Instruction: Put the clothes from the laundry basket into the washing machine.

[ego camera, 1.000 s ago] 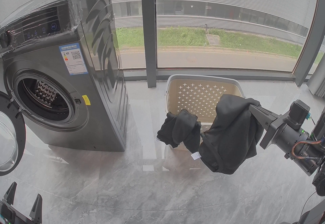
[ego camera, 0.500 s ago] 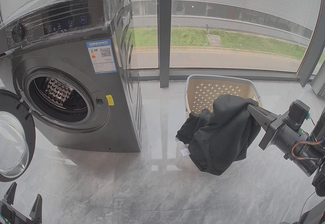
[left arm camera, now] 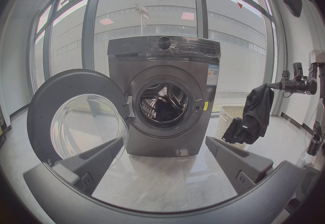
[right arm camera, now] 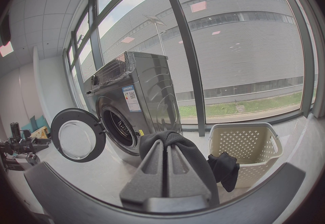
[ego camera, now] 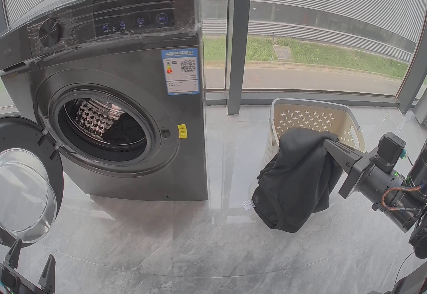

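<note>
A dark grey garment [ego camera: 298, 179] hangs in the air from my right gripper [ego camera: 330, 147], which is shut on its top edge, in front of the cream laundry basket [ego camera: 318, 119]. In the right wrist view the closed fingers [right arm camera: 167, 167] pinch the garment [right arm camera: 176, 141], and a fold of it dangles beside the basket [right arm camera: 247, 146]. The grey washing machine [ego camera: 115, 86] stands to the left with its round door [ego camera: 24, 179] swung open and the drum [ego camera: 104, 128] exposed. My left gripper [ego camera: 29, 261] sits low at the near left, open, with nothing between its fingers [left arm camera: 237, 163].
A dark window post [ego camera: 238, 32] rises behind the machine and basket, before a glass wall. Bare marble floor [ego camera: 191, 246] stretches between me, the machine and the basket. The open door juts out toward my left side.
The head camera has turned left, so the machine and basket both sit further right in the picture. The garment hangs more gathered under the right gripper. Both grippers keep their places in the frame.
</note>
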